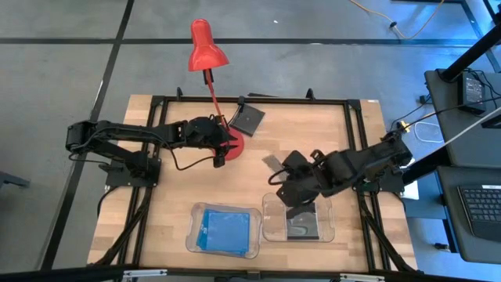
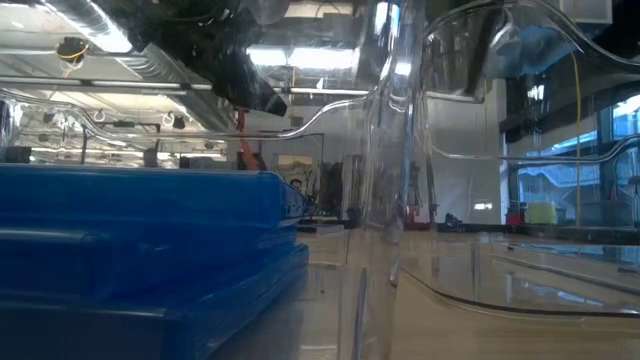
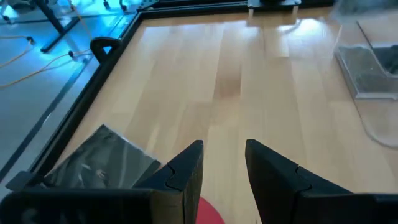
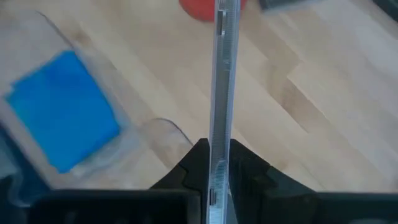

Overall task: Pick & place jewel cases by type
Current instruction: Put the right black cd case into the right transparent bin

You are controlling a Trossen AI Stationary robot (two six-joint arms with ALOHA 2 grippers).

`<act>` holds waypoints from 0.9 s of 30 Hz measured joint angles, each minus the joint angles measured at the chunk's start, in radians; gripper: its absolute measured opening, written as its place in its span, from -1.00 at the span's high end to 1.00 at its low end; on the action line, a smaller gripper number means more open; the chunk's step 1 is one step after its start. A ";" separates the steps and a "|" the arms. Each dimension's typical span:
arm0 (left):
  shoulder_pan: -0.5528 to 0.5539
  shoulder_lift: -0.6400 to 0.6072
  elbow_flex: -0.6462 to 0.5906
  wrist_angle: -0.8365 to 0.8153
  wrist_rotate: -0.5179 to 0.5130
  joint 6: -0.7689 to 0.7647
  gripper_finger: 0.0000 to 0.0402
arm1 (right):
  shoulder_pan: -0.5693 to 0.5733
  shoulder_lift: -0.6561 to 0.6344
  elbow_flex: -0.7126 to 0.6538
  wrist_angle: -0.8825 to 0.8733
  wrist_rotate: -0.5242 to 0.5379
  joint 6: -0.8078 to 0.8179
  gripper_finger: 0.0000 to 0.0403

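Jewel case (image 4: 224, 74), thin and grey, sits edge-on in your right claw (image 4: 219, 163), which is clamped on it above the right tray (image 1: 270, 227) holding dark cases. If it tilts, it may catch the tray's rim and fall outside. Your left claw (image 3: 222, 163) waits open near the red lamp base (image 1: 233, 146), beside another dark case (image 1: 246, 117). Blue cases (image 1: 226, 229) lie in the left tray (image 1: 190, 239) on the wooden counter (image 1: 164, 188); grey floor surrounds it.

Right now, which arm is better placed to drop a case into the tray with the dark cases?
Right: its fingers grip a thin grey plastic jewel case edge-on, above the clear rounded tray. The left gripper is open by the lamp.
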 joint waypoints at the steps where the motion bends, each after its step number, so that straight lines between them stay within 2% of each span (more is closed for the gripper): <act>1: 0.000 0.000 0.000 -0.001 0.000 0.006 0.41 | 0.000 -0.002 -0.032 0.003 -0.001 0.021 0.76; 5: 0.000 0.000 0.000 -0.005 0.000 0.013 0.41 | -0.002 -0.001 -0.159 0.046 -0.018 0.083 0.76; 10: 0.000 0.000 0.000 -0.006 0.000 0.013 0.41 | -0.001 -0.038 -0.251 0.144 -0.028 0.092 0.76; 18: 0.000 0.000 0.000 -0.006 0.013 0.010 0.41 | -0.020 -0.298 -0.402 0.218 0.094 0.097 0.76; 23: 0.000 0.000 0.000 -0.006 0.073 0.005 0.41 | -0.014 -0.489 -0.634 0.517 0.097 0.096 0.76; 27: 0.000 0.001 0.000 -0.006 0.078 0.004 0.41 | 0.017 -0.603 -0.802 0.740 0.014 0.090 0.76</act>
